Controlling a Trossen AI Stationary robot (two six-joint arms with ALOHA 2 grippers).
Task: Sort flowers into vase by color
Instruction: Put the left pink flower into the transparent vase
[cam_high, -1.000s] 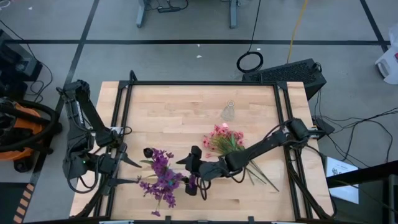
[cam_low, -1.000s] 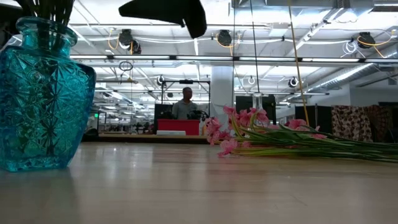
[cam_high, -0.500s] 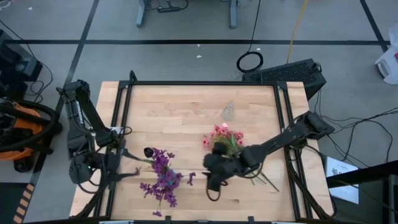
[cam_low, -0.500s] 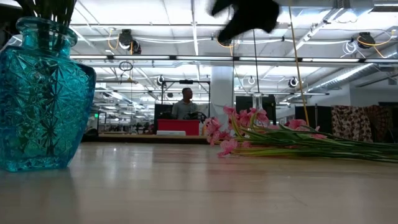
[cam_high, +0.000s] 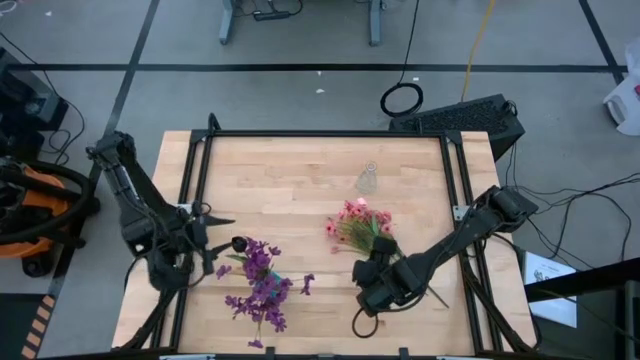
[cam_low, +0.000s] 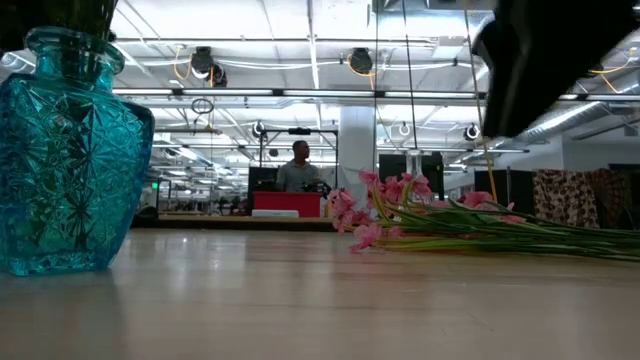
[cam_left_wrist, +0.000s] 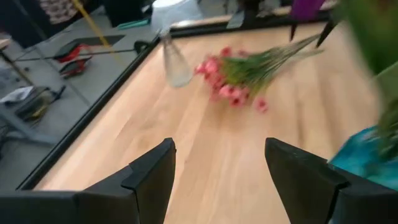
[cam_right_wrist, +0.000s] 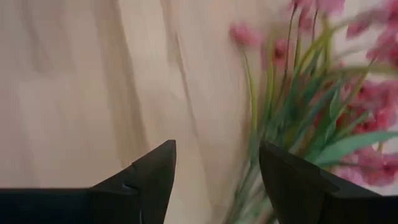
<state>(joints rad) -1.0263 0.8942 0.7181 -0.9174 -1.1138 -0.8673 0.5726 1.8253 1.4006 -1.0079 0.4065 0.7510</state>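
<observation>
High view: your right gripper (cam_high: 368, 300) hangs over the bare wood just in front of the pink flowers (cam_high: 358, 224), near their stem ends. The purple flowers (cam_high: 259, 284) stand in the teal vase, well to its left. Your left gripper (cam_high: 205, 228) sits at the table's (cam_high: 300, 175) left edge, near the purple sprays. A small clear vase (cam_high: 368, 179) stands behind the pink bunch.

Low view: teal vase (cam_low: 68, 150) is cut glass, faceted, bulbous. Pink flowers (cam_low: 400, 210) lie flat, thin green stems trailing right.

Left wrist view: fingers (cam_left_wrist: 149, 180) spread wide, nothing between; pink flowers (cam_left_wrist: 239, 78) and clear vase (cam_left_wrist: 174, 59) far ahead.

Right wrist view: fingers (cam_right_wrist: 152, 177) parted wide, empty; pink flowers (cam_right_wrist: 311, 106) just ahead, blurred.
</observation>
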